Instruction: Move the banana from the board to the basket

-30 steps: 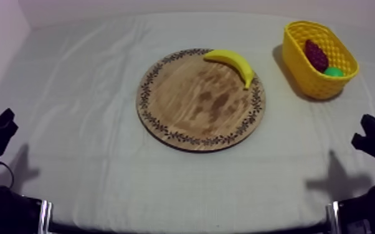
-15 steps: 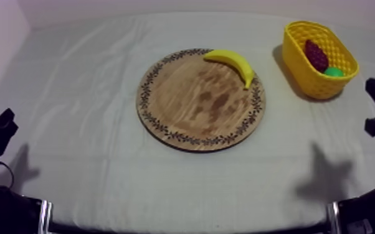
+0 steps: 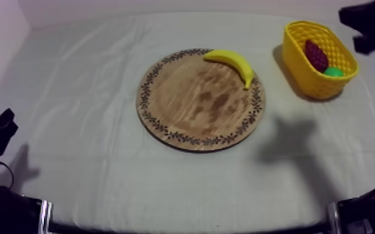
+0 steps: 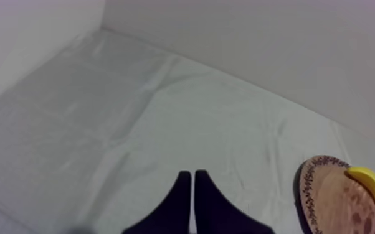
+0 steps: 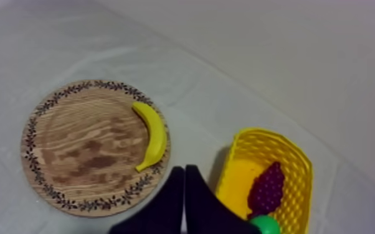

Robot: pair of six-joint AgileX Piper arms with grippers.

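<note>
Black right pincer (image 5: 184, 169) closed, aloft near yellow basket (image 5: 266, 132), banana (image 5: 153, 133) on board (image 5: 71, 155).

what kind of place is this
Likely a robot test bench, not a home: a cloth-covered table, a toy banana on a wooden board, and a yellow basket holding toy grapes.

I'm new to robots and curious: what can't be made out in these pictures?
Green fruit: top view, mostly behind the wall of the yellow basket; kind unclear.
Wooden board: left wrist view, cut off by the picture's edge.
Right arm: top view, dark shape cut off at the edge.
</note>
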